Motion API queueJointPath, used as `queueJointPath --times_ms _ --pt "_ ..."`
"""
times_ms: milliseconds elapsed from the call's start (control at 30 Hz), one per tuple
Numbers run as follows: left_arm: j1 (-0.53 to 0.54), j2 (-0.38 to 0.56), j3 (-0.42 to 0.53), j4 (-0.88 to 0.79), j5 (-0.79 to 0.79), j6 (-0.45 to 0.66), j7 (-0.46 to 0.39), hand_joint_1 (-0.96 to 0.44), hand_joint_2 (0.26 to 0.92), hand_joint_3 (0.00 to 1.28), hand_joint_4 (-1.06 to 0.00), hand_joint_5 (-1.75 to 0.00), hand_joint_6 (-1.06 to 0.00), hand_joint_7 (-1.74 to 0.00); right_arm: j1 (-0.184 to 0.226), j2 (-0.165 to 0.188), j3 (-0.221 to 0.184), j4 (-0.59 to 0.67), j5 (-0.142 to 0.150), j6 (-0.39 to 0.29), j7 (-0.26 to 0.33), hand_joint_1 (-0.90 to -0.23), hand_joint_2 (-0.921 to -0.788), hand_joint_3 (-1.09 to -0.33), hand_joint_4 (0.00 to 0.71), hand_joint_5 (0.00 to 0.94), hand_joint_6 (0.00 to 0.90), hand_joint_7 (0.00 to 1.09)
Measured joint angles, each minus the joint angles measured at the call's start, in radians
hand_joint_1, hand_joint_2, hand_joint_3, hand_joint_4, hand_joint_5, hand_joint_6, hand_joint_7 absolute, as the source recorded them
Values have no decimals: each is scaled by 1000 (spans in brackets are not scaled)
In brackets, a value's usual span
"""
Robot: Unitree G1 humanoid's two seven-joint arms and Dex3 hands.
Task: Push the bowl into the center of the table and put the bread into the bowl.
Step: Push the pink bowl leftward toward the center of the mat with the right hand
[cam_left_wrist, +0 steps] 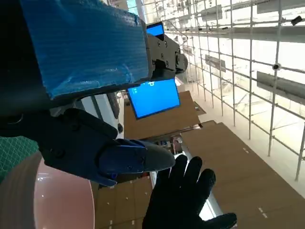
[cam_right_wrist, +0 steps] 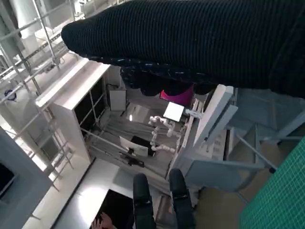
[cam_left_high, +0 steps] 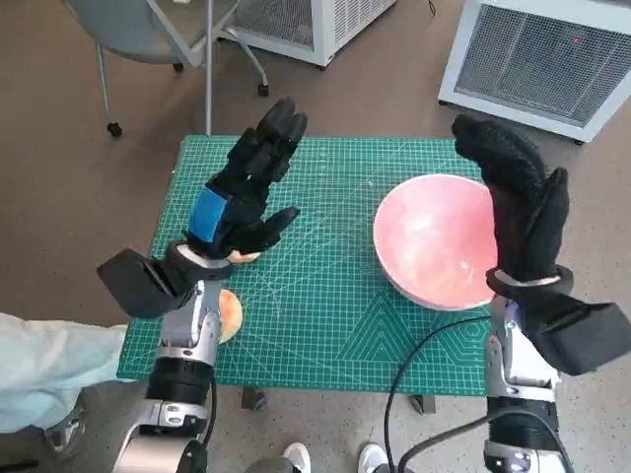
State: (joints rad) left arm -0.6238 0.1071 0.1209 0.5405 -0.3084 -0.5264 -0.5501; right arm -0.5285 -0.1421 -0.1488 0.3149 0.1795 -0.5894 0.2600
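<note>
The pink bowl (cam_left_high: 434, 241) stands on the right half of the green mat table (cam_left_high: 325, 325); its rim also shows in the left wrist view (cam_left_wrist: 43, 200). The bread (cam_left_high: 231, 315), pale orange, lies near the mat's left front edge, mostly hidden under my left forearm. My left hand (cam_left_high: 246, 192), blue tape (cam_left_wrist: 86, 47) on its back, is raised above the mat's left half, fingers spread and holding nothing. My right hand (cam_left_high: 518, 202) is lifted upright at the bowl's right rim, fingers extended, empty; it also appears in the left wrist view (cam_left_wrist: 186, 200).
A wheeled chair (cam_left_high: 148, 30) stands beyond the table's far left corner. White grilled units (cam_left_high: 542, 59) sit at the back right. A person's pale trouser leg shows at the front left. A black cable (cam_left_high: 414, 365) hangs off the front edge.
</note>
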Motion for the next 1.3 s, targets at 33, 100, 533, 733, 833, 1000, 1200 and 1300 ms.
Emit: queueJointPath --times_ms 33,100,533,733,833,1000,1200,1300 --pt "0 0 0 1 0 0 0 -619 921 321 -89 -1 -178 -10 1 -1 -1 0 0 -1 -1 -676 -921 -726 189 4 9 521" --pt "0 1 1 2 0 -1 0 -619 921 321 -89 -1 -178 -10 2 -3 -5 0 -2 -3 -5 -677 -921 -726 190 4 9 520" --pt "-2 0 3 25 0 -7 1 -635 921 320 -95 -3 -180 -11 35 -33 -59 21 6 -37 -9 -675 -921 -745 188 2 -1 513" --pt "-3 1 4 28 1 -13 3 -633 921 320 -95 -3 -181 -11 40 -79 -123 111 -8 -82 -54 -660 -921 -773 187 1 -1 511" --pt "-5 1 5 30 1 -16 3 -630 921 320 -95 -3 -181 -11 37 -101 -155 196 -19 -106 -88 -642 -921 -779 189 2 -1 512" --pt "-7 2 8 38 1 -20 3 -625 921 320 -95 -2 -181 -11 23 -123 -193 358 -18 -132 -121 -608 -921 -789 194 4 0 508" --pt "-14 2 8 55 5 -24 3 -631 921 322 -96 -2 -181 -11 -30 -125 -219 559 -11 -147 -150 -560 -921 -820 212 13 31 486" --pt "-18 2 8 61 11 -30 3 -633 921 323 -96 -2 -182 -11 -62 -123 -227 646 -2 -145 -160 -554 -921 -823 230 15 64 471"
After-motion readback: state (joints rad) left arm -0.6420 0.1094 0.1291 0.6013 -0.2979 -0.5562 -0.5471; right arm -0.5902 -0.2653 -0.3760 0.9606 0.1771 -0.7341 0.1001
